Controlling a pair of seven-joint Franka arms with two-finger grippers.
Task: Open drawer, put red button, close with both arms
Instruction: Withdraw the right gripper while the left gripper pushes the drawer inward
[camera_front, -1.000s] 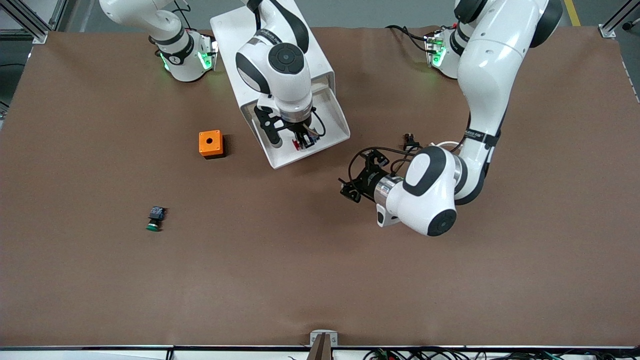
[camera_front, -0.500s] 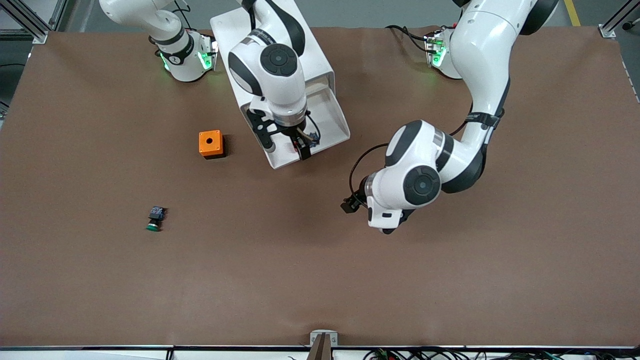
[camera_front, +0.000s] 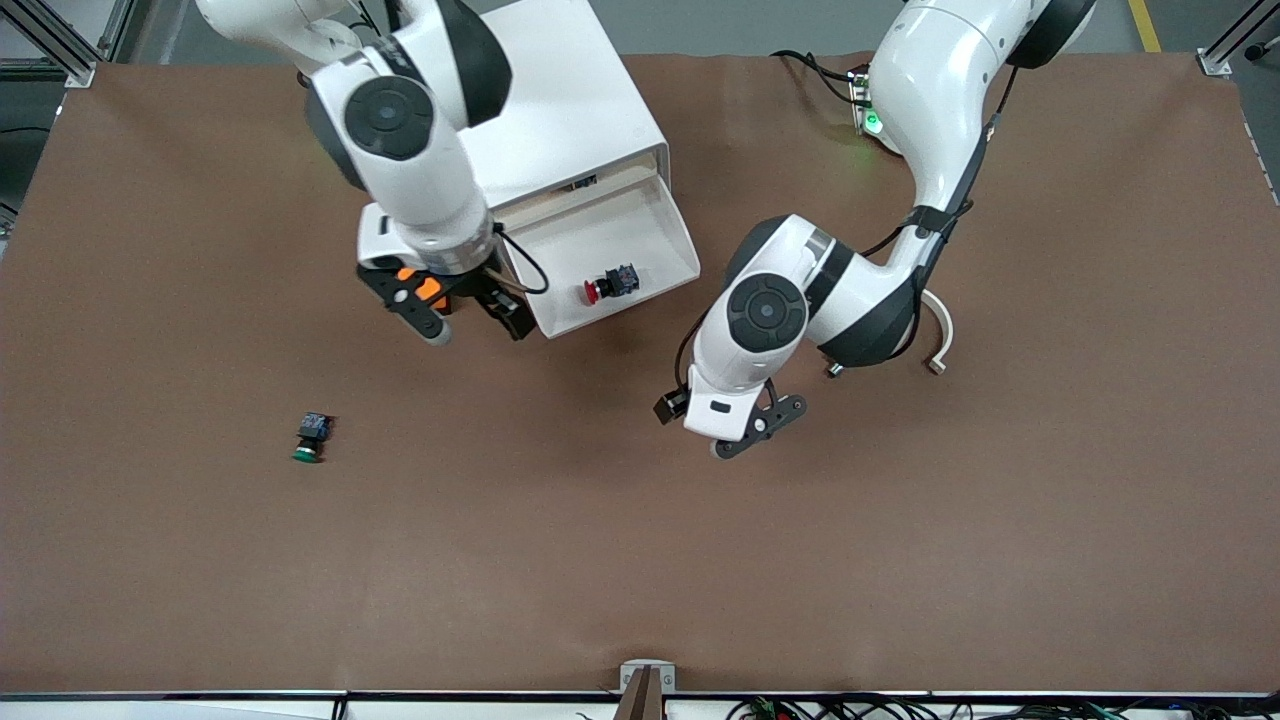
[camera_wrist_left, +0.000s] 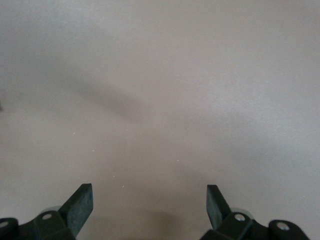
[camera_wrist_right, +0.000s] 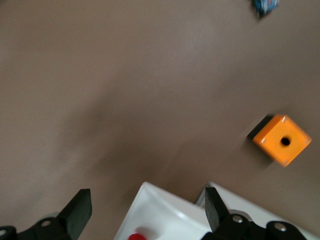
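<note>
In the open drawer (camera_front: 610, 262), near its front lip: red button (camera_front: 610, 283), lying on its side, released. Next, by judgement: closing. Best to set both grippers flat against the drawer front and push evenly toward the cabinet (camera_front: 560, 120). Right gripper (camera_front: 462, 318) over the open drawer's front corner, spread, empty. Left gripper (camera_wrist_left: 149, 205) over bare table (camera_front: 900, 520), spread wide, empty.

- Right arm (camera_front: 400, 150): glossy white shell, black joint bands, round black cap with a centre screw.
- Left arm (camera_front: 800, 310): same white-and-black build; thin black cable runs alongside its links.
- Right gripper (camera_wrist_right: 147, 210): black wedge fingers, silver screws behind each.
- Left gripper (camera_wrist_left: 150, 207): identical black fingers and screws.
</note>
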